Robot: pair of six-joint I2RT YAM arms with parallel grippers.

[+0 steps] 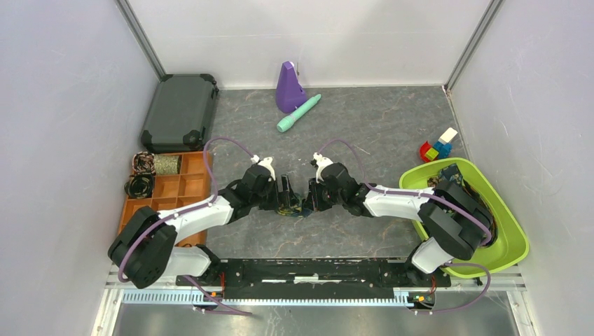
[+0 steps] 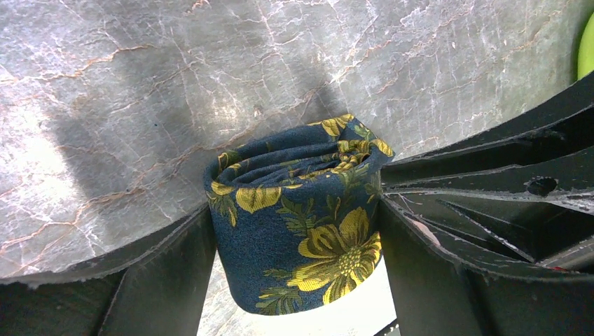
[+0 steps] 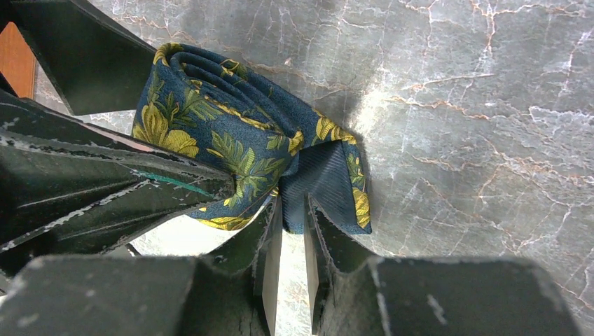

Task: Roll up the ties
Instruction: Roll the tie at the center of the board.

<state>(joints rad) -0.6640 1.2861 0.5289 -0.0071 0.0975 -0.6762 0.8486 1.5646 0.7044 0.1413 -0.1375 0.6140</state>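
A dark navy fabric necktie printed with yellow-gold flowers [image 2: 308, 245] is wound into a fat coil at the near middle of the grey, marble-veined worktop [image 1: 392, 140], caught between the two arms. Its spiral face is almost edge-on to the left wrist camera, so the coil's axis runs roughly across the view from the left tool [image 2: 295, 210]. That tool stands wide, one finger flat against each flank, holding the coil by its sides. The right tool [image 3: 294, 210] faces it from the opposite side. It is drawn narrow and hovers empty at the tie's loose end, a short flap showing its plain ribbed back, just where it leaves the roll. Whether the coil rests on the surface or hangs just above it I cannot tell.

The coming move turns on that flap. It lies on the right tool's side, so the right arm is better placed to lay it down or tuck it while the left guards the winding. I judge this tie nearly finished.

Small finished coils [image 1: 142, 185] sit in an orange plastic divider tray [image 1: 183, 187] at the left, nearer the left arm. A lime-green plastic basin [image 1: 515, 241] at the right holds more patterned ties [image 1: 454, 173]. White walls [image 1: 315, 35] close the space in. At the back lie a dark green hard case [image 1: 181, 112], a purple tapered block [image 1: 287, 87], a teal pen-like cylinder [image 1: 299, 113] and coloured toy blocks [image 1: 438, 147].
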